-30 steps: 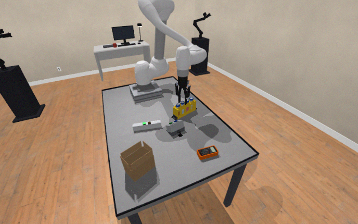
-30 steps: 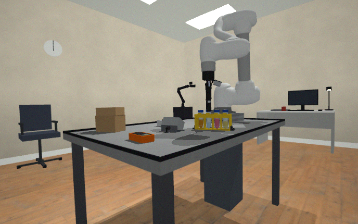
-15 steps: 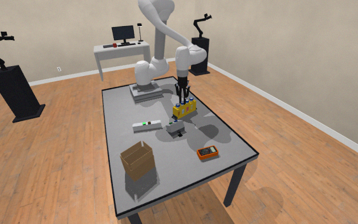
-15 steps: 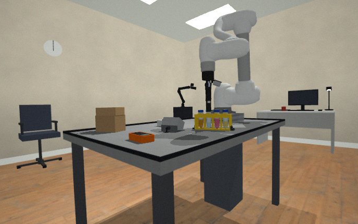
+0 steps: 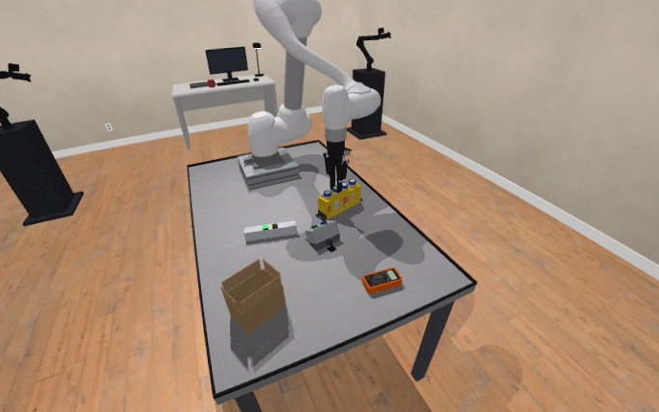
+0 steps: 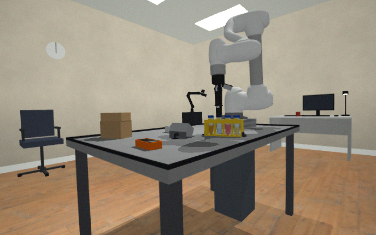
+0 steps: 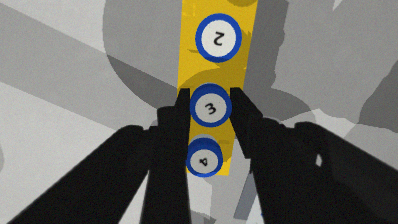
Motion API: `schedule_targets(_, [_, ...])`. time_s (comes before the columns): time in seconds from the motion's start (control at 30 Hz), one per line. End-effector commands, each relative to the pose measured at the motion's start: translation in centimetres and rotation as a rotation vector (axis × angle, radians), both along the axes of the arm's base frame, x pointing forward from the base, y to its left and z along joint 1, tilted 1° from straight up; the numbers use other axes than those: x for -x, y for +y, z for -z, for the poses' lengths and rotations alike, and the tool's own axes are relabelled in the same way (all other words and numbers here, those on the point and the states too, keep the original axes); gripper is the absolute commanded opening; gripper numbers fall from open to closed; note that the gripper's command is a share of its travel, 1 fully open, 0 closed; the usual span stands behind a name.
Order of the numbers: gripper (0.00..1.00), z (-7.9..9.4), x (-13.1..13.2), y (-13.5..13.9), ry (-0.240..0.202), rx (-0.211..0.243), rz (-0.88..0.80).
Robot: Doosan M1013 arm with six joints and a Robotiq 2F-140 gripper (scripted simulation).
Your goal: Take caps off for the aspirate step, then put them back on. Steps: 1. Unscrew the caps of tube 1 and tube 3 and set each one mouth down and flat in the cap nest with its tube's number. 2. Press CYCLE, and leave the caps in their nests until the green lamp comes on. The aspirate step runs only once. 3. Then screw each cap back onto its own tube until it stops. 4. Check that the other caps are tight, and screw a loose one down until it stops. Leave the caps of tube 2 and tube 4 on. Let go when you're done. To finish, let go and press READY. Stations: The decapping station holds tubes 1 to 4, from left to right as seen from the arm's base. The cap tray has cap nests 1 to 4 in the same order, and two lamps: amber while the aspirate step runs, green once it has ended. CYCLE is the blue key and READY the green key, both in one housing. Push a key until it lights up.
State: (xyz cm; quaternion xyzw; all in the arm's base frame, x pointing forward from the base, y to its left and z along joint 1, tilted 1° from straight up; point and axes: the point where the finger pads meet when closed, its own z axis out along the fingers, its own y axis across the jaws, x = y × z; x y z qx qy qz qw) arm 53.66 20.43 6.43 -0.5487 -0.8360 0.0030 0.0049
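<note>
The yellow decapping station [image 5: 338, 200] stands on the table's right side, and it also shows in the exterior view [image 6: 223, 127]. All tubes there carry blue caps. In the wrist view, cap 2 [image 7: 218, 38], cap 3 [image 7: 210, 108] and cap 4 [image 7: 204, 161] sit in a row on the yellow rack; tube 1 is out of that view. My gripper [image 7: 209, 103] [image 5: 336, 178] points straight down over the rack. Its fingers are shut on cap 3, one on each side, touching it. The cap tray [image 5: 270, 231] shows a lit green lamp [image 5: 265, 226].
The grey key housing [image 5: 322, 234] stands just in front of the rack. An open cardboard box [image 5: 253, 294] is at the table's near left. An orange multimeter [image 5: 381, 280] lies at the near right. The arm's base [image 5: 268, 171] is at the far end.
</note>
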Motion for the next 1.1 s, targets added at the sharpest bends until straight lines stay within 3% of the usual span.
schedule_targets(0.0, [0.3,-0.05,-0.03,0.03,-0.004,0.008,0.149])
schedule_targets(0.43, [0.3,-0.04,-0.03,0.03,-0.004,0.011,0.501])
schedule_targets(0.57, [0.3,-0.03,-0.03,0.03,-0.004,0.011,0.501])
schedule_targets(0.6, [0.41,0.06,-0.03,0.02,-0.004,0.011,0.501])
schedule_targets(1.0, [0.41,0.06,-0.03,0.03,-0.005,0.011,0.501])
schedule_targets(1.07, [0.41,-0.04,-0.03,0.03,-0.004,0.011,0.421])
